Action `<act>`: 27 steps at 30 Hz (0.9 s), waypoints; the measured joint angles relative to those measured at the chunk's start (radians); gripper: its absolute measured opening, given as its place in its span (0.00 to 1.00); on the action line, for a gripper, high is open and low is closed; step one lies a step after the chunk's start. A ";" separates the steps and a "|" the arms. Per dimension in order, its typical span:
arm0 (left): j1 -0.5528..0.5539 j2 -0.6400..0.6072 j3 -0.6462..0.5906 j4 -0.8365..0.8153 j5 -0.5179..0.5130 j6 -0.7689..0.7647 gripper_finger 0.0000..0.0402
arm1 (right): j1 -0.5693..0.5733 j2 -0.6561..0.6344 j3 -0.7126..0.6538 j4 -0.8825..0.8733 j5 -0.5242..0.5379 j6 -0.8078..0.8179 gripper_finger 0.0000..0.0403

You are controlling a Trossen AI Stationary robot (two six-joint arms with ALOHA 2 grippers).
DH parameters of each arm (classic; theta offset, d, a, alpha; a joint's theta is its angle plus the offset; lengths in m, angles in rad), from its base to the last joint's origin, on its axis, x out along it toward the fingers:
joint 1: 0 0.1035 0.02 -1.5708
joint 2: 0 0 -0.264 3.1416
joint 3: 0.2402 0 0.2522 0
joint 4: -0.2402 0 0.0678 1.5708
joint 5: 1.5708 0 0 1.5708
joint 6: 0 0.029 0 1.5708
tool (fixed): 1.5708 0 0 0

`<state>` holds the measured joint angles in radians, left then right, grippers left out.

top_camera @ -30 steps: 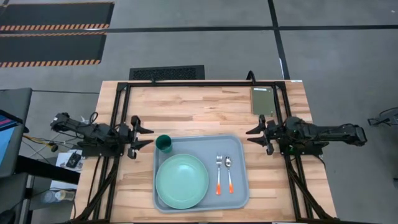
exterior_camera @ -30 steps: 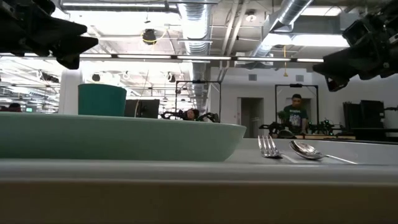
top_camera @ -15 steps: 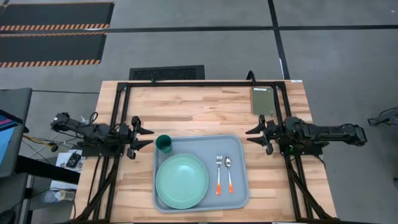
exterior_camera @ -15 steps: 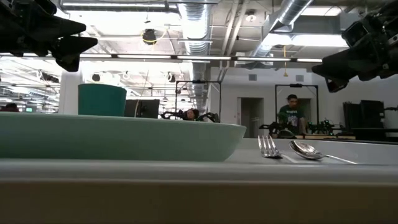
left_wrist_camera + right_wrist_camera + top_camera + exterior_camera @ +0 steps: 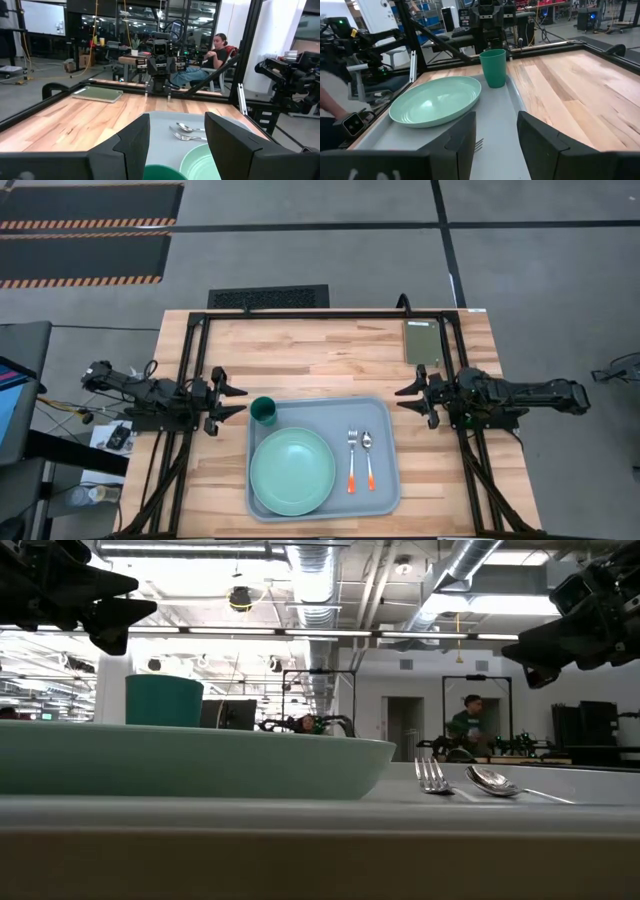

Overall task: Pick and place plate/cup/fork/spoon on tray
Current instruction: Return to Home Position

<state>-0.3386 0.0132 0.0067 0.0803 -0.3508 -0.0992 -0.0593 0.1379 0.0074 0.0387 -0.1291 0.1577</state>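
The pale grey-blue tray (image 5: 385,420) lies on the wooden table between the two arms. On it rest the mint-green plate (image 5: 292,471) at near left, the dark teal cup (image 5: 264,411) upright in the far-left corner, and the fork (image 5: 352,460) and spoon (image 5: 368,457) side by side, orange handles toward the near edge. My left gripper (image 5: 243,400) hovers level just left of the cup, open, nothing between its fingers (image 5: 132,142). My right gripper (image 5: 399,399) hovers level off the tray's far-right corner, open and empty (image 5: 496,117).
A flat olive-green block (image 5: 421,342) lies on the table at the far right. A black frame (image 5: 330,313) runs around the table's far and side edges. Bare wood lies beyond the tray's far edge. People show in the room behind (image 5: 470,725).
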 joint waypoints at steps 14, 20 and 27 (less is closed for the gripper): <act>0.000 0.000 0.000 0.000 0.001 -0.002 0.45 | 0.000 0.000 0.000 -0.001 0.000 0.000 0.42; 0.000 0.000 0.000 0.000 0.001 -0.002 0.45 | 0.000 0.000 0.000 -0.001 0.000 0.000 0.42; 0.000 0.000 0.000 0.000 0.001 -0.002 0.45 | 0.000 0.000 0.000 -0.001 0.000 0.000 0.42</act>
<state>-0.3386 0.0129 0.0067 0.0803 -0.3500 -0.1013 -0.0593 0.1379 0.0071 0.0376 -0.1295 0.1581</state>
